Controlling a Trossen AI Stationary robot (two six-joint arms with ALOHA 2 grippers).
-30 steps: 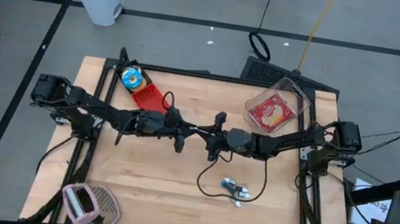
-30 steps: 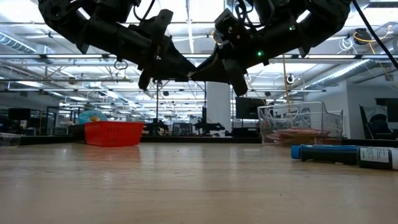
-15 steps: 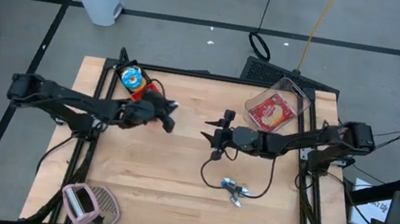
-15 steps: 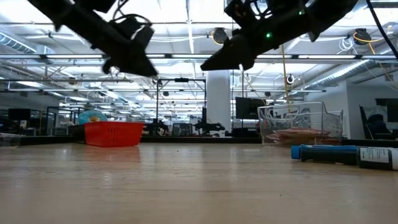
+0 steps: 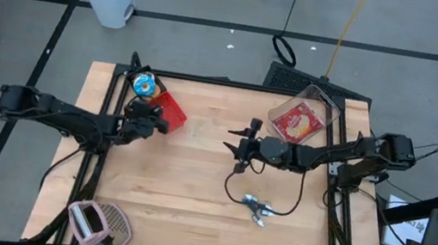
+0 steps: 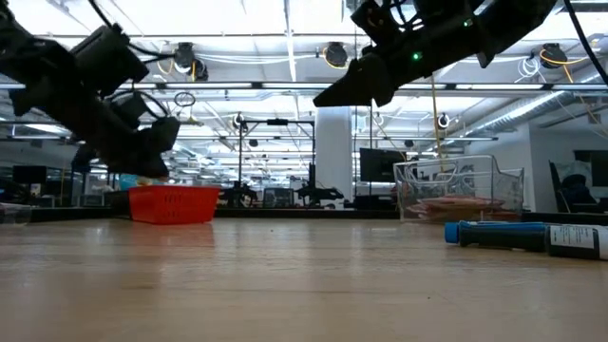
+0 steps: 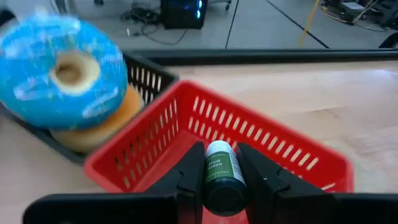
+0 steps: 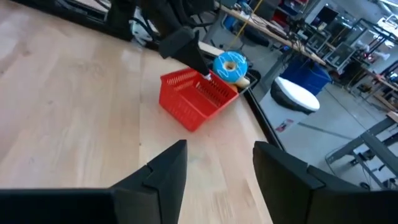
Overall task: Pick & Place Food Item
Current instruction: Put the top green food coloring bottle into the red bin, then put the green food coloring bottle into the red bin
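A small dark green bottle [image 7: 222, 176] with a white cap sits in my left gripper [image 7: 221, 169], which is shut on it. The gripper hangs over the near side of a red mesh basket [image 5: 173, 112] at the table's far left [image 6: 142, 142]. Just beyond the basket, a blue-iced donut [image 5: 144, 85] lies in a black tray [image 7: 146, 74]. My right gripper [image 5: 242, 143] is open over the table's middle, holding nothing; in its own wrist view [image 8: 214, 167] it looks toward the basket [image 8: 196, 99]. My left gripper pinches the bottle's body [image 7: 219, 186] between its two fingers, one on either side. The bottle lies along the fingers with its white cap [image 7: 218, 149] at the free end. The fingers slant downward toward the basket. The bottle is clear of the basket and the table.
A clear plastic box [image 5: 302, 118] with a red packet stands at the far right. Blue and black markers [image 5: 257, 206] lie near the middle right, and a cable loops beside them. A pink object [image 5: 99, 225] rests at the near left corner. Bare wood lies between.
The two grippers met over the table's middle. My right gripper has opened and drawn slightly back toward the right. My left gripper has swung toward the far left and down to the red basket, turning, with the bottle in its fingers.
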